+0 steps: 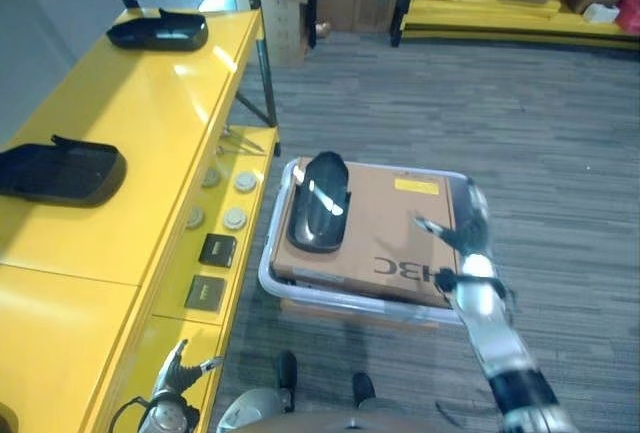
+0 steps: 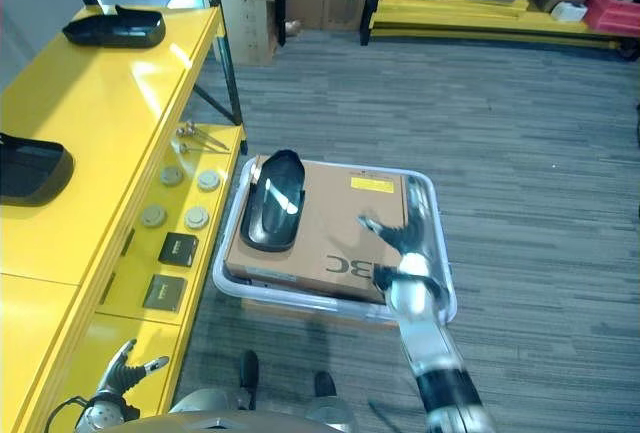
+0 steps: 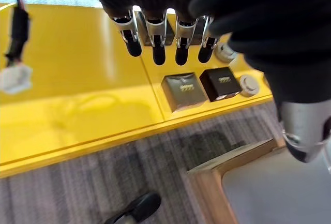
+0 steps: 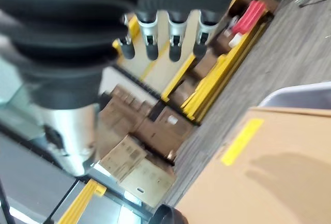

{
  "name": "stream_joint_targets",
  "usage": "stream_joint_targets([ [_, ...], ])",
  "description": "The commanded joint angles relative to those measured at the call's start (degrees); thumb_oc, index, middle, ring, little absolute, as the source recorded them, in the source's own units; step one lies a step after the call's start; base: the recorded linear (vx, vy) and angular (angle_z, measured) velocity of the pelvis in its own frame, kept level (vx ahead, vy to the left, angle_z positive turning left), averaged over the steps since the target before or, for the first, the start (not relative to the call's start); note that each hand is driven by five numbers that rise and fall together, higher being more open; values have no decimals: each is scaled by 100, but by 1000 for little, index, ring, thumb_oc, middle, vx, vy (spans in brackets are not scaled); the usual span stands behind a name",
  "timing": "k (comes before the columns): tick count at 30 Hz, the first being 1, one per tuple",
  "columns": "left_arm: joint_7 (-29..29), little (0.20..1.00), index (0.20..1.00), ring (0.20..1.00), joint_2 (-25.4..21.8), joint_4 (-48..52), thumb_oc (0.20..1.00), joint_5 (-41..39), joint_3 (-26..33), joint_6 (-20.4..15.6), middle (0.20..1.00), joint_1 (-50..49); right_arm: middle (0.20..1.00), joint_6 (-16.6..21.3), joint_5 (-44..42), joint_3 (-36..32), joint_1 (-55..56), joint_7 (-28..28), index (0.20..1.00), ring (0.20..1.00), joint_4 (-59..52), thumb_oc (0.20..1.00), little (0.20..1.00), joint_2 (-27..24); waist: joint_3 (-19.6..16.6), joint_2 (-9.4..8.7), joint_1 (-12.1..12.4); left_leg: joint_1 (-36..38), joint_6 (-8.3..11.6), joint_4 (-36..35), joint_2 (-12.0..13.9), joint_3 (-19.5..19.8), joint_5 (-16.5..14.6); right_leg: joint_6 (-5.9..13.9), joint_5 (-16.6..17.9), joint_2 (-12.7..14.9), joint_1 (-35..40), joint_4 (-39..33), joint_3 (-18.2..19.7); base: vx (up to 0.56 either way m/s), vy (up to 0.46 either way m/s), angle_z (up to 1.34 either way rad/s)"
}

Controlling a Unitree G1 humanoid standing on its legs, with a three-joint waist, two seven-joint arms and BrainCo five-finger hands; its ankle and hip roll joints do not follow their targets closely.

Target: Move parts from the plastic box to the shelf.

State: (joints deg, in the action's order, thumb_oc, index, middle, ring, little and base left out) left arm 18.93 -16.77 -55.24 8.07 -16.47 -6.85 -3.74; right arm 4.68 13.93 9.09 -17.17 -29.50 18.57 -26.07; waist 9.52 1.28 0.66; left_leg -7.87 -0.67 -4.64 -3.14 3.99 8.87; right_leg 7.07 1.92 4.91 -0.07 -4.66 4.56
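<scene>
**One part still on the box, three on the shelf**

The yellow shelf (image 1: 150, 103) runs down the robot's left side, its near end cut off by the frame. On its top lie three black parts: one far part (image 1: 158, 30) near the back, a nearer part (image 1: 60, 171) whose left end runs out of view, and one barely in view at the near left corner. A lower ledge of the shelf carries round discs (image 1: 235, 218) and two dark square blocks (image 1: 217, 249) — too small to make out further.

On a cardboard box just beside the shelf stands the plastic box (image 2: 432, 193), mostly filled by a flat cardboard carton (image 1: 395, 228) so that little more than its pale rim shows. A fourth black part (image 1: 320, 201) rests on the carton's left end.

The right hand (image 2: 405, 243) hovers over the carton's right side, fingers straight and spread, holding nothing (its wrist view agrees). The left hand (image 1: 180, 368) sits low by the shelf's front edge, fingers (image 3: 155, 43) relaxed and empty.
</scene>
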Motion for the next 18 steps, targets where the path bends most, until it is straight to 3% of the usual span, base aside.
stream_joint_targets([
  [1,240,1000,1000,1000,-271,0,1000,-149,87,-67,1000,308,1000,-48,120,-59,-882,-656,1000,1000,74,1000,1000,3,375,-180,477,-242,220,-36,95,322,-322,239,196,154,-507,-34,-53,-107,17,26],
  [7,455,1000,1000,1000,-85,24,1000,-405,-193,-119,1000,446,1000,-312,119,380,-2199,-1093,1000,1000,1145,1000,1000,-5,625,-196,765,-623,241,-36,61,425,-238,256,332,166,-863,-34,-174,-24,36,11],
  [11,695,1000,1000,1000,62,-26,1000,-780,-115,-139,1000,554,1000,-461,59,456,-2433,-1317,1000,1000,1534,1000,1000,34,711,-209,828,-759,257,-36,43,499,-184,253,350,165,-966,-34,-245,-6,12,14],
  [14,784,1000,1000,1000,238,155,1000,-848,-400,-122,1000,695,1000,-718,194,429,-2395,-1681,1000,1000,1712,1000,1000,182,839,-176,842,-897,265,-36,14,597,-144,258,371,189,-1050,-34,-353,4,17,19],
  [18,815,1000,1000,1000,294,276,1000,-793,-618,-142,1000,766,1000,-804,163,536,-2338,-1716,1000,1000,1993,1000,1000,332,937,-147,829,-971,255,-36,-13,654,-133,271,386,213,-1116,-34,-379,-3,21,9],
])
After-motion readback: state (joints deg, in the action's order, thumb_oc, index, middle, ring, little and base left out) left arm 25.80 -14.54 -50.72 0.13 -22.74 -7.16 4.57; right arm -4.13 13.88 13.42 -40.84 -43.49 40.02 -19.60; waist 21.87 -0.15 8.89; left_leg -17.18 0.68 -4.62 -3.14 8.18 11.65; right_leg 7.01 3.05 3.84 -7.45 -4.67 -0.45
